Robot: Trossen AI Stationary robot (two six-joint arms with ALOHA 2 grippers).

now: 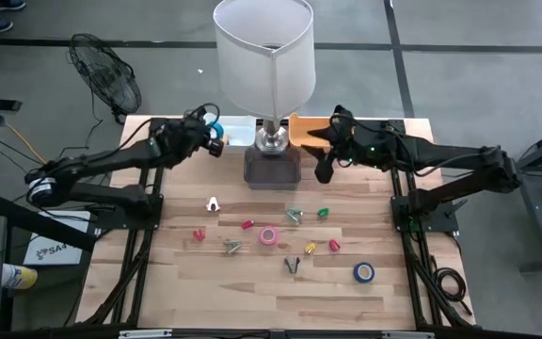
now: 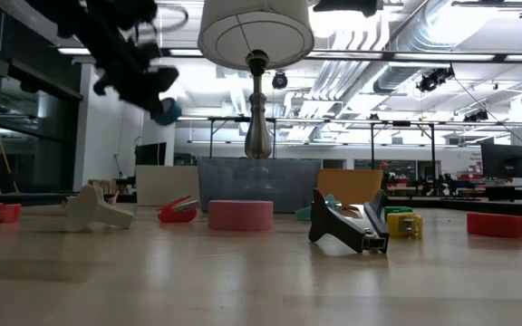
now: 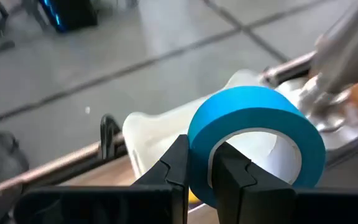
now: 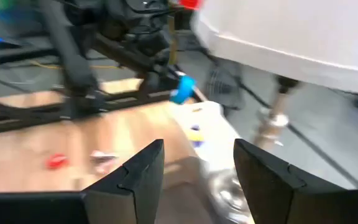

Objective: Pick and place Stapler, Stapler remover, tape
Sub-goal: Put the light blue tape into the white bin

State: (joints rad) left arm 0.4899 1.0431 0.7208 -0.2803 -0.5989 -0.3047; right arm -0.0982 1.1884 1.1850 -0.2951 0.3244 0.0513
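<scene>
My left gripper (image 1: 213, 135) is at the table's far edge, left of the lamp, shut on a blue tape roll (image 3: 253, 118) above a white bin (image 3: 145, 134). My right gripper (image 4: 197, 165) hangs open and empty right of the lamp base, near an orange bin (image 1: 301, 127). On the table lie a pink tape roll (image 1: 268, 235), another blue tape roll (image 1: 363, 272) and a small yellow block (image 1: 310, 248). A dark V-shaped tool (image 2: 347, 226) and a white one (image 1: 213, 203) also rest there; which is the stapler and which the stapler remover I cannot tell. My left gripper pinches the blue roll's wall (image 3: 199, 146), one finger inside the ring (image 3: 232, 174) and one outside (image 3: 176, 168). The roll is lifted clear, tilted, over the white bin.
A lamp with a white shade (image 1: 266, 56) stands on a grey base (image 1: 271, 165) at the middle of the far edge, between the two bins. Small red (image 1: 199, 234) and green (image 1: 324, 213) blocks and metal pieces (image 1: 231, 247) are scattered mid-table.
</scene>
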